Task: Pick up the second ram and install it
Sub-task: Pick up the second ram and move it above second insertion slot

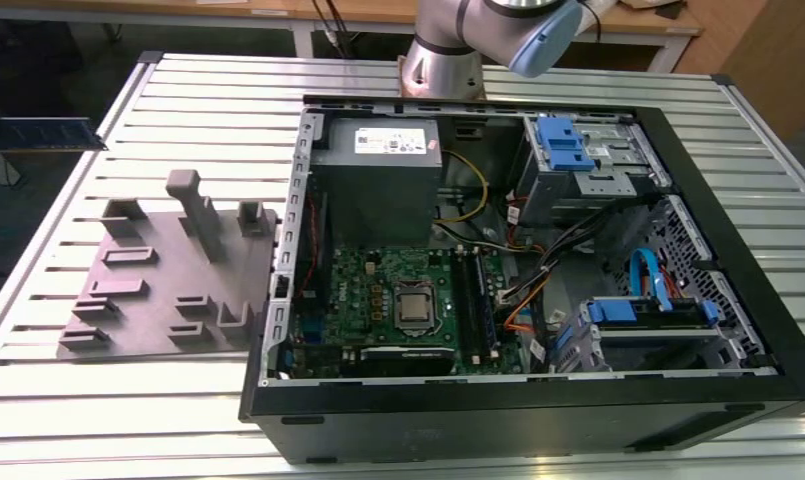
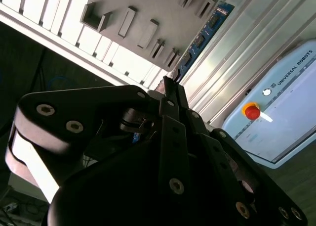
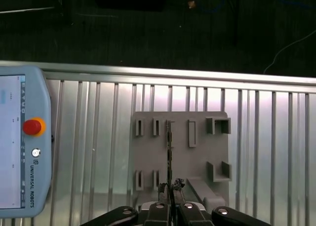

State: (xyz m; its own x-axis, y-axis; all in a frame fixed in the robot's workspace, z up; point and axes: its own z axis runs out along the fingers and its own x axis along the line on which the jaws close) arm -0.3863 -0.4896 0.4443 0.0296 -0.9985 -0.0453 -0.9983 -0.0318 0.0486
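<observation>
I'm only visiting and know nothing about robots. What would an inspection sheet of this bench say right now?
Surface: slatted metal table bearing an open computer case.
Job's things: second ram held edge-on, grey tray beyond it; motherboard inside the case.
Clutter: nothing seen.
Grippers: end effector shut on the second ram.
Cables: loose wires inside the case.
Surroundings: teach pendant with a red button, lying on the table.

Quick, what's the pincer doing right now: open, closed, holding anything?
Pincer: closed, holding the second ram around its middle.
</observation>
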